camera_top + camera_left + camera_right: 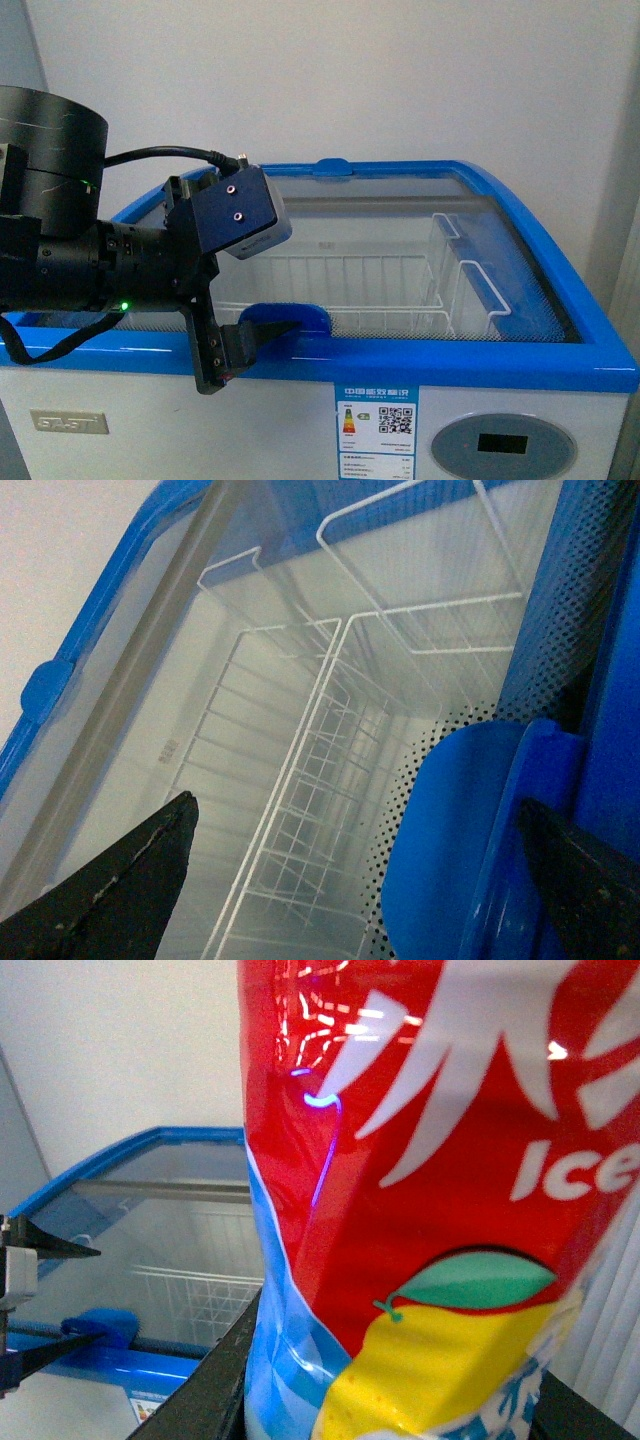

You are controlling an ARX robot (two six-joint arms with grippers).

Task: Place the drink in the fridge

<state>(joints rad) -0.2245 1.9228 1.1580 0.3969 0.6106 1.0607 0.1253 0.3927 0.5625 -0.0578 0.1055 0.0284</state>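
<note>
The drink point(420, 1190) fills the right wrist view: a bottle with a red label, white lettering, a yellow fruit picture and blue below. My right gripper point(395, 1405) is shut on its lower part, with a black finger point(210, 1385) on either side. The fridge point(590, 345) is a white chest with a blue rim and a curved glass lid. White wire baskets point(330, 285) show inside it. My left gripper point(262, 342) is open at the front rim, its fingers either side of the blue lid handle point(290, 318). In the left wrist view the handle point(450, 840) sits between the black fingers point(130, 880).
A white wall stands behind the fridge. On its front are an energy label point(377, 430), a round display panel point(503, 443) and a brand plate point(68, 422). A second blue handle point(332, 167) sits on the back rim. A grey surface shows at the right edge.
</note>
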